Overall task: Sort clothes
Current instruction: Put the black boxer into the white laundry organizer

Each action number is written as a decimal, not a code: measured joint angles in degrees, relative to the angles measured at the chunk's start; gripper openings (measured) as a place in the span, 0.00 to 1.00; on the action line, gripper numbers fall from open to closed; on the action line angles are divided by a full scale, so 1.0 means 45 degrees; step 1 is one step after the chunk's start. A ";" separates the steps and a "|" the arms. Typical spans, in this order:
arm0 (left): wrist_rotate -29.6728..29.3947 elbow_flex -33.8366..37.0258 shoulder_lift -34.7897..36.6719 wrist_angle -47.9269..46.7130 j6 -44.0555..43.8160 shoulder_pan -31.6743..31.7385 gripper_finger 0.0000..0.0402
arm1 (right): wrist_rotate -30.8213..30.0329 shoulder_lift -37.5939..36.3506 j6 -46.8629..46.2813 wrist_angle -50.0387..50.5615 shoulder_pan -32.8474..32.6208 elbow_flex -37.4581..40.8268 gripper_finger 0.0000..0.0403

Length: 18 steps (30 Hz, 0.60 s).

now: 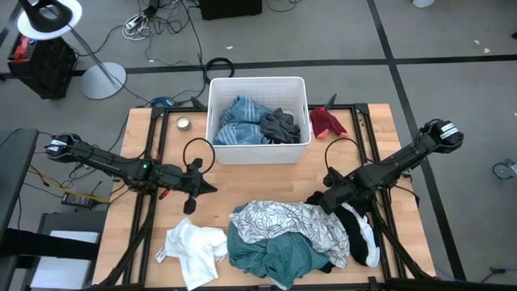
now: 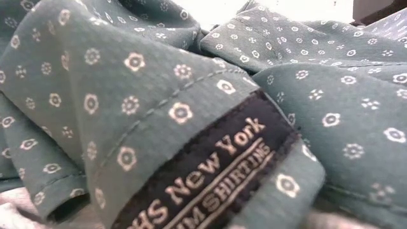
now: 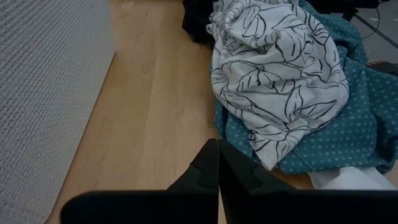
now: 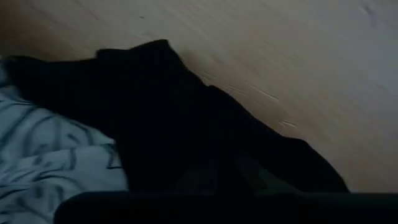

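The right gripper [image 1: 323, 198] is reaching into the crumpled black fabric garment [image 1: 349, 212] near the wooden table's [image 1: 380, 133] right front edge; its fingers are closed. The left gripper [image 1: 194, 187], fingers closed and empty, is waiting mid-table. The overlapping white leaf-print garment [image 1: 295, 220] risks being dragged along.

You have one white bin [image 1: 216, 103] holding two garments: one denim-blue piece [image 1: 240, 123] and one dark grey piece [image 1: 280, 125]. One red garment [image 1: 327, 121] lies beside it. Four garments make up the front pile: one leaf-print [image 1: 287, 220], one teal [image 1: 266, 252], one black [image 1: 353, 218], one plain white [image 1: 194, 248]. One small round tin [image 1: 183, 124] sits on the table.
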<state>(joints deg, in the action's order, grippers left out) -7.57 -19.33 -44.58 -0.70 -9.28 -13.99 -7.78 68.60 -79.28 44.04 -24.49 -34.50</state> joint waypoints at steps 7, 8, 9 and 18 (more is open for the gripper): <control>0.0000 0.0000 -0.0004 0.0050 0.0000 -0.0002 0.01 | -0.0480 -0.0598 0.0003 -0.0250 0.0044 0.0000 0.01; 0.0000 0.0000 -0.0005 0.0059 0.0000 -0.0002 0.01 | -0.0616 -0.0750 0.0003 -0.0255 0.0044 0.0000 0.01; 0.0000 0.0000 0.0000 0.0063 0.0000 0.0002 0.01 | -0.0735 -0.0912 0.0003 -0.0251 0.0044 0.0000 0.01; 0.0005 0.0000 0.0000 0.0083 0.0000 0.0002 0.01 | -0.2552 -0.2590 0.0041 0.1664 0.0053 -0.1278 0.00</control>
<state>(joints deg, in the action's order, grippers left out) -7.55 -19.33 -44.58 -0.33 -9.28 -13.98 -19.27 56.95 -79.09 51.53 -24.25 -40.25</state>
